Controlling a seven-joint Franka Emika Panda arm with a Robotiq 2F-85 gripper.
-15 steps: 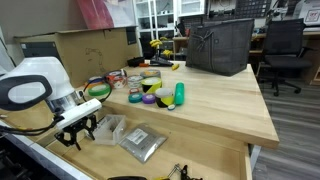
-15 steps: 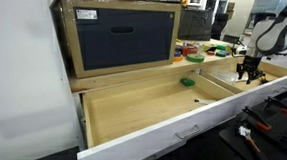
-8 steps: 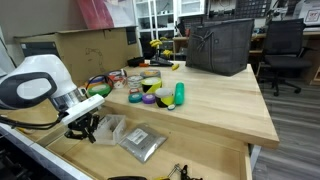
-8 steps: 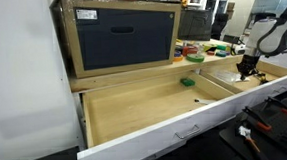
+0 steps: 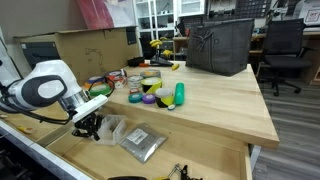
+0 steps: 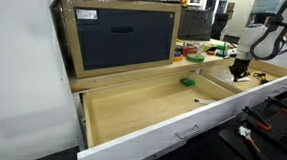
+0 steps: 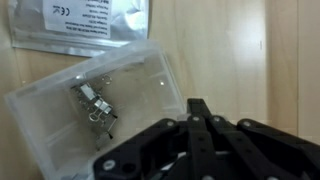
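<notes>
Tool [image 7: 197, 106] fully closed, fingers pressed together, tips right at the near edge of the clear plastic box [image 7: 95, 100]. Can't tell if a bit of box wall is pinched between them; nothing else in the grip. Clear box lies flat on the wooden floor of the open drawer [image 5: 200, 160], small metal parts inside it. Silver foil bag [image 7: 85, 25] with a printed label lies just beside it, edges touching or overlapping in the wrist view.

In an exterior view the tool [image 5: 90, 130] points down at the drawer floor, clear box [image 5: 108, 128] just beside it, silver bag [image 5: 142, 143] next over. Tabletop [image 5: 220, 105] sits above the drawer and carries tape rolls [image 5: 150, 90], a green object [image 5: 179, 95] and a dark basket [image 5: 220, 45]; cardboard box [image 5: 90, 48] at the back.

In an exterior view the tool [image 6: 238, 74] is small and far off, state unreadable there; wide empty-looking drawer [image 6: 135, 111] in front has a green item [image 6: 188, 82]
</notes>
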